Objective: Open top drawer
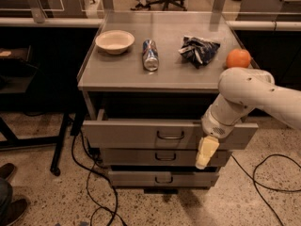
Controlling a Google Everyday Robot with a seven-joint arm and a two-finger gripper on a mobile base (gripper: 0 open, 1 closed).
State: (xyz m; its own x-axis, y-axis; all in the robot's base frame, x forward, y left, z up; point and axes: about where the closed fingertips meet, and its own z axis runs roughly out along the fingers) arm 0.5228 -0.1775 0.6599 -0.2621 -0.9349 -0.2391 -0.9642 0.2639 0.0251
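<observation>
**Nearly open: drawer front stands proud, gripper off to one side of the handle**

Well to the left of the gripper [205, 154] and above it, a shallow cream bowl [114, 41] sits on the grey metal cabinet top [122, 76]. Nearer, but also up and left, a silver drinks can [150, 54] lies on its side. A crumpled dark blue snack bag [199, 50] is almost straight above the gripper. A round orange fruit [238, 58] rests above it and a little to the right.

The top drawer [127, 134], a grey metal drawer with the tallest, widest front, stands pulled part-way out of the cabinet. It projects past the shorter grey middle drawer [136, 157] and the grey bottom drawer [136, 178]. Its small dark loop handle [170, 135] lies just left of the gripper and slightly higher.

The cream-coloured gripper hangs downward across the lower right of that front, overlapping the middle drawer below. It is open; whether it is touching the metal, I cannot tell. The white robot arm [254, 95] bends away up and to its right.

The drawer looks rigid and likely fairly heavy, running on slides, so it should answer to a straight outward pull and bind under a slanted one. The painted front looks smooth and offers no purchase. The central loop is the best place to take hold, though it is small and needs careful alignment.
</observation>
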